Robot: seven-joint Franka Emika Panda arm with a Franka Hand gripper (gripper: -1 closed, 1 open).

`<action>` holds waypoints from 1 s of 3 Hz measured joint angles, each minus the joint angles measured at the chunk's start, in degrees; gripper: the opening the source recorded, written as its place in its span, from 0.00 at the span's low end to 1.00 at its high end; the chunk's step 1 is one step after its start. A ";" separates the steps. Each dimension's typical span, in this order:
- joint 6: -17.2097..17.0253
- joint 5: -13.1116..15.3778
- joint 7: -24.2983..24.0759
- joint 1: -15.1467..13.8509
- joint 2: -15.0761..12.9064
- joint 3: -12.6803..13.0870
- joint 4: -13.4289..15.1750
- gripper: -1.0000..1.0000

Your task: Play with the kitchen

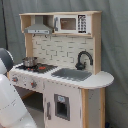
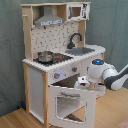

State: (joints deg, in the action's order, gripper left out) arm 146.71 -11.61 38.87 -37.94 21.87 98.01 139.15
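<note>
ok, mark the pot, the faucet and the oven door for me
pot [image 2: 45, 56], second exterior view, its metal side wall
faucet [image 1: 83, 59], first exterior view, black curved spout
oven door [image 2: 71, 103], second exterior view, white frame around its window

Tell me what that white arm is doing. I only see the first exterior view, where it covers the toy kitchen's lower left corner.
Observer: In the second exterior view its hand is at the top edge of the oven door.
Visitor: Is that door shut?
Observer: No. It is tilted open, with its top leaning out from the kitchen.
</note>
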 joint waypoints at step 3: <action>6.83 1.25 -6.29 0.02 2.14 1.76 -3.43 1.00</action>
State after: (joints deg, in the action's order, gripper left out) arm 153.54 -10.35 32.58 -37.92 24.01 99.77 135.72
